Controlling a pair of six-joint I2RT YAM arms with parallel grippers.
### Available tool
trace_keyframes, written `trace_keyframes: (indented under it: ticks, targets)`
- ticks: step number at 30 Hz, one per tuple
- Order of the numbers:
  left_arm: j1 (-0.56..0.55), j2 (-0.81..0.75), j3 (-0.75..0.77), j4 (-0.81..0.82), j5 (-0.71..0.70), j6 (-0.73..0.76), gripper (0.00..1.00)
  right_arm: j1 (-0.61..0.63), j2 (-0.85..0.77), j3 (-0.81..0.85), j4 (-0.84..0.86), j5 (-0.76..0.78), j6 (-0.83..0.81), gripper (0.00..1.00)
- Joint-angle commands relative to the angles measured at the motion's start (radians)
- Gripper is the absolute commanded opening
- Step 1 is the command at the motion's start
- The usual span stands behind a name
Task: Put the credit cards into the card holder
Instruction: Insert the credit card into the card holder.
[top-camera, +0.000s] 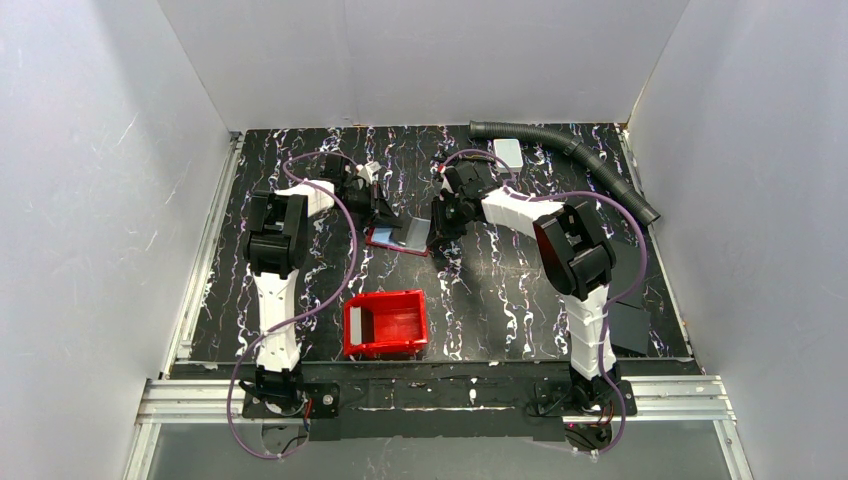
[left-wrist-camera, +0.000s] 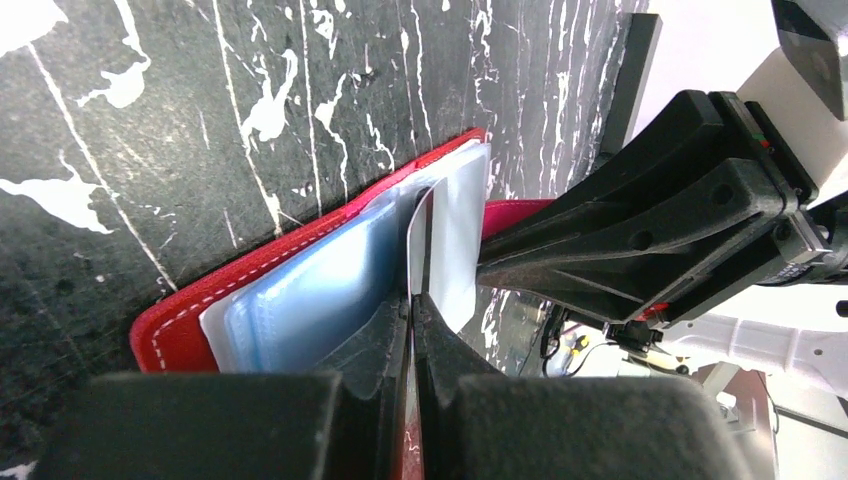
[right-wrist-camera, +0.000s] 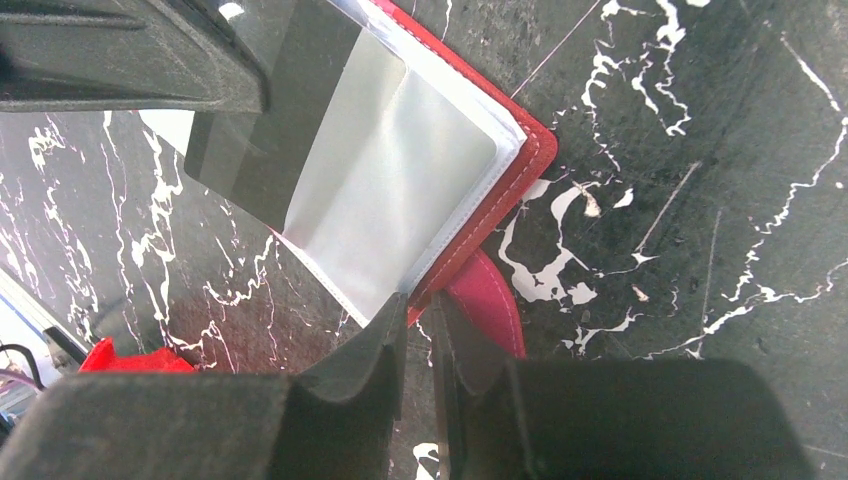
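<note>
The card holder (top-camera: 380, 239) lies open mid-table, dark red outside (left-wrist-camera: 180, 322) with pale blue-grey sleeves inside. My left gripper (top-camera: 377, 210) (left-wrist-camera: 412, 298) is shut on a thin credit card (left-wrist-camera: 421, 235), which stands on edge at the sleeves. In the right wrist view that card (right-wrist-camera: 330, 160) shows silvery with a dark stripe, lying over the open sleeves. My right gripper (top-camera: 438, 224) (right-wrist-camera: 420, 306) is closed on the holder's red edge (right-wrist-camera: 522, 170), next to its red strap (right-wrist-camera: 490, 300).
A bright red bin (top-camera: 386, 323) stands near the front, between the arms. A dark ribbed hose (top-camera: 570, 150) curves along the back right, with a small white block (top-camera: 508, 152) beside it. Black flat sheets (top-camera: 630, 325) lie at the right edge.
</note>
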Motion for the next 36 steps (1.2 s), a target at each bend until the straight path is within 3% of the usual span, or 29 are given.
trace_keyframes:
  ticks: [1,5,12,16,19,23,36]
  targets:
    - [-0.009,0.009,-0.028,0.068,0.024,-0.041,0.00,0.011,0.093,-0.027,-0.017,0.081,-0.041,0.24]
    - [-0.010,0.005,-0.075,0.079,0.064,-0.054,0.00,0.011,0.093,-0.025,-0.008,0.068,-0.038,0.24]
    - [-0.023,-0.028,-0.093,0.060,0.007,-0.091,0.00,0.011,0.096,-0.030,0.004,0.052,-0.031,0.24]
    - [-0.031,-0.068,-0.097,0.022,-0.056,-0.105,0.16,0.011,0.092,-0.034,0.004,0.052,-0.033,0.24]
    - [-0.039,-0.110,-0.106,-0.017,-0.133,-0.102,0.34,0.011,0.091,-0.034,0.005,0.051,-0.033,0.24]
    - [-0.048,-0.159,-0.115,-0.040,-0.216,-0.104,0.48,0.011,0.089,-0.039,0.005,0.051,-0.035,0.24]
    - [-0.157,-0.155,-0.045,-0.121,-0.393,-0.078,0.55,0.011,0.084,-0.038,0.006,0.043,-0.036,0.24]
